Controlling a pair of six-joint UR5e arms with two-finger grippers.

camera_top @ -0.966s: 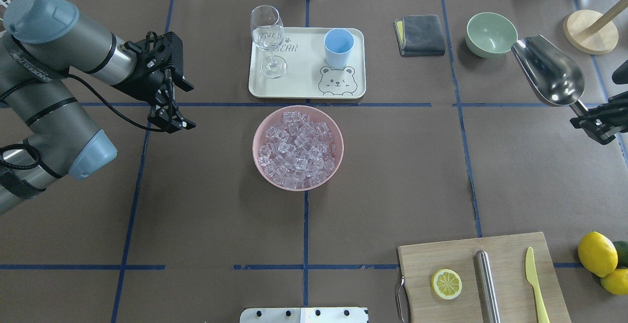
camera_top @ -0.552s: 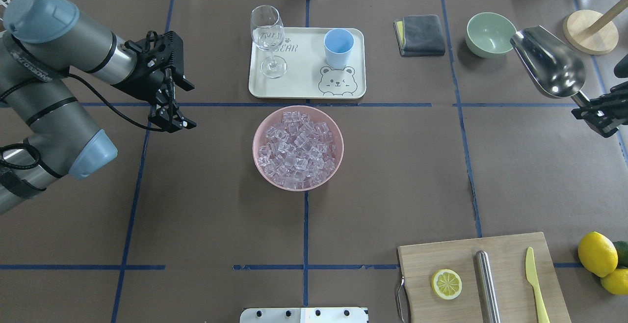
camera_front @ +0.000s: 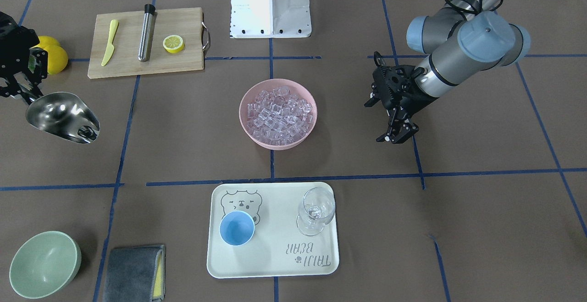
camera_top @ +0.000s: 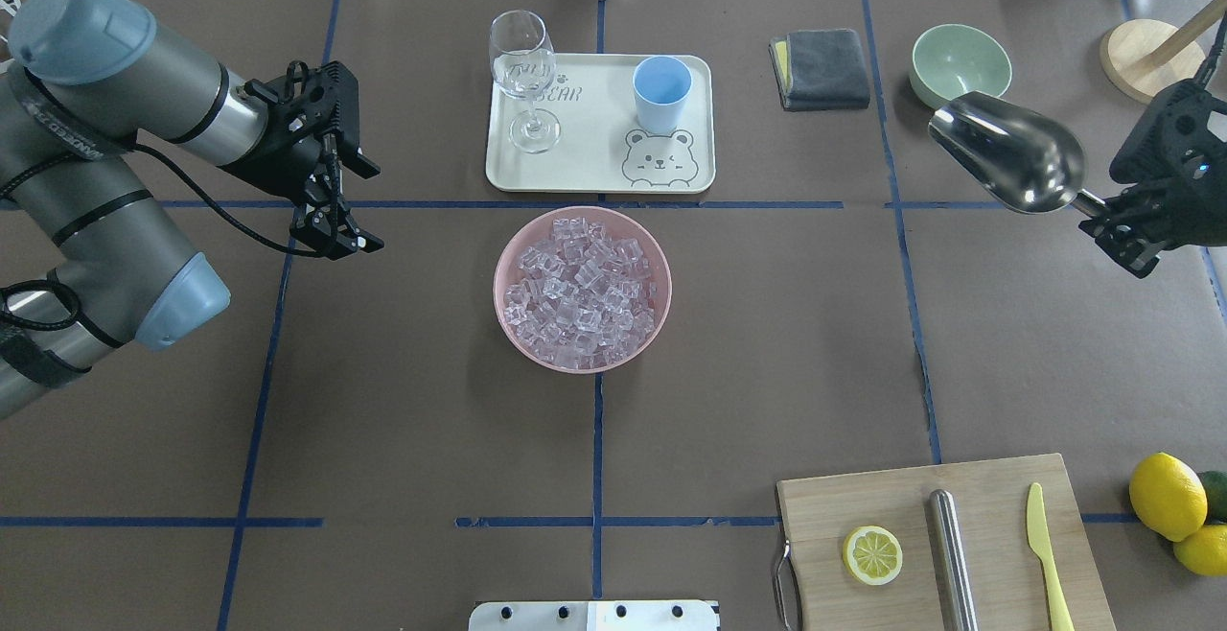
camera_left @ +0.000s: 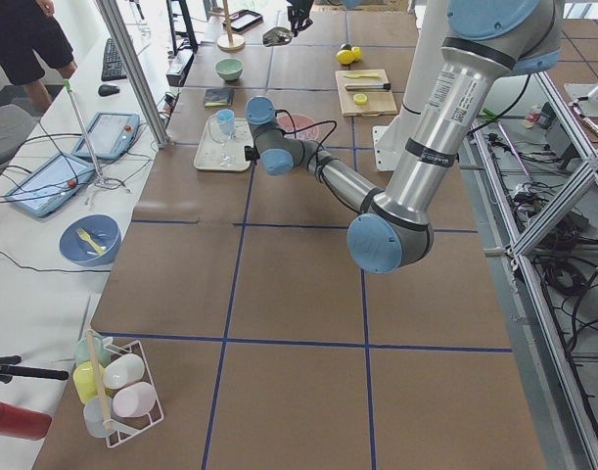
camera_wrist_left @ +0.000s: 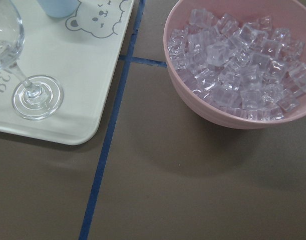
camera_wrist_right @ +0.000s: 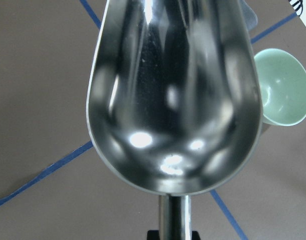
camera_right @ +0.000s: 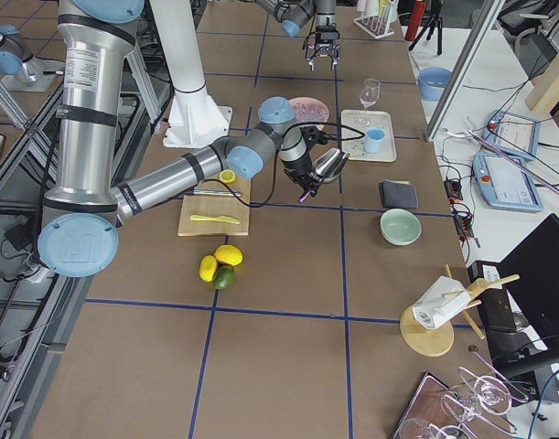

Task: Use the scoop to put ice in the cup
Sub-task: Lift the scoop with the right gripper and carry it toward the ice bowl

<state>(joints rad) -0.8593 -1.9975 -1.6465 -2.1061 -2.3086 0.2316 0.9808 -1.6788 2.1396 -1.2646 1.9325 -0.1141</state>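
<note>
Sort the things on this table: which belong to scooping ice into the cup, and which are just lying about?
Job: scoop in the right gripper, ice, pink bowl, cup.
Lying about: wine glass, green bowl, grey cloth, cutting board, lemons.

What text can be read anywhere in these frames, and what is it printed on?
"TAIJI BEAR", with a paw print: on the tray, upside down in the front-facing view, partly behind the wine glass in the overhead view.
Lettering on the left arm: too blurred to read.
Nothing else is legible.
</note>
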